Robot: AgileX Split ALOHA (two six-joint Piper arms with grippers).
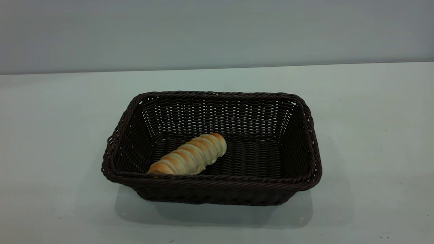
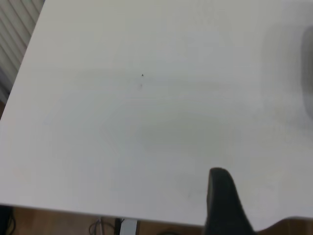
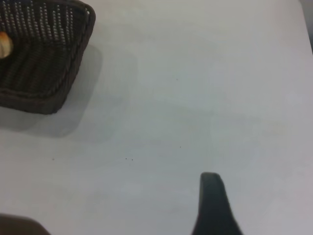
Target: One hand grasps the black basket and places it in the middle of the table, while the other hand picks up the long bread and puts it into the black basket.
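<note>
The black basket [image 1: 298,142] stands on the table [image 1: 373,135] near its middle in the exterior view. The long bread [image 1: 190,155] lies inside it on the basket floor, toward the front left corner, slanted. Neither gripper shows in the exterior view. Part of my left gripper [image 2: 222,205] shows in the left wrist view over bare table, far from the basket. Part of my right gripper [image 3: 211,205] shows in the right wrist view over bare table. That view also has a corner of the basket [image 3: 44,63] and a bit of the bread [image 3: 4,44] farther off. Both grippers hold nothing that I can see.
A plain grey wall rises behind the table's far edge [image 1: 217,69]. The table edge with floor and cables beyond it [image 2: 122,225] shows in the left wrist view. A few tiny dark specks [image 3: 129,158] lie on the tabletop.
</note>
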